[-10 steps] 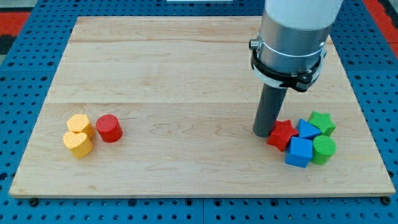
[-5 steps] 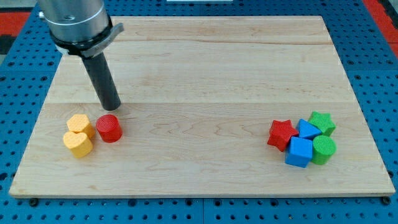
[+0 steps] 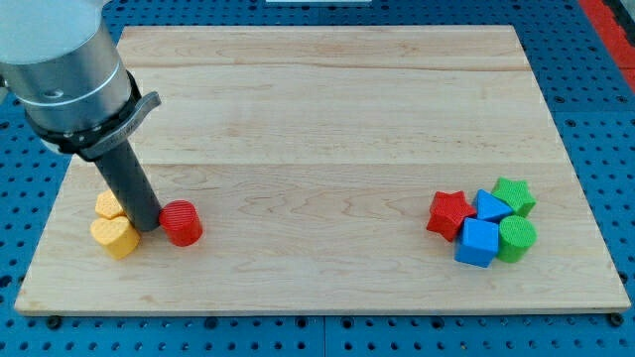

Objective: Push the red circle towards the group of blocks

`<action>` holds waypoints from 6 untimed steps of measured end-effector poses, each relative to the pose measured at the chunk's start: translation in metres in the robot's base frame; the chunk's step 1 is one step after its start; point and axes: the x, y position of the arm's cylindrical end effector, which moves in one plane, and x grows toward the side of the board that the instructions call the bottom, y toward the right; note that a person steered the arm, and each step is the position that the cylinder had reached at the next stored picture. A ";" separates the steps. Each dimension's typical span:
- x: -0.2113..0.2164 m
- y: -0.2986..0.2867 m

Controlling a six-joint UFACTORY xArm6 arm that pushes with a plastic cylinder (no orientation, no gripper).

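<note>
Tool here is a bare rod with no jaws; my tip (image 3: 147, 226) touches the red circle (image 3: 182, 222) at its 9 o'clock, yellow blocks (image 3: 114, 237) beside it. Group of blocks (image 3: 483, 225) sits far at 3 o'clock on the table (image 3: 317, 119).

My tip (image 3: 149, 227) sits wedged between the red circle (image 3: 182, 222) and two yellow blocks (image 3: 113, 230) near the desk's (image 3: 317, 89) left edge. Wide open desk runs rightward to the cluster by the right edge, fronted by the red star (image 3: 448, 214).
</note>
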 end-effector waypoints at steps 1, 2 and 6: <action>0.002 0.013; 0.002 0.035; 0.000 0.174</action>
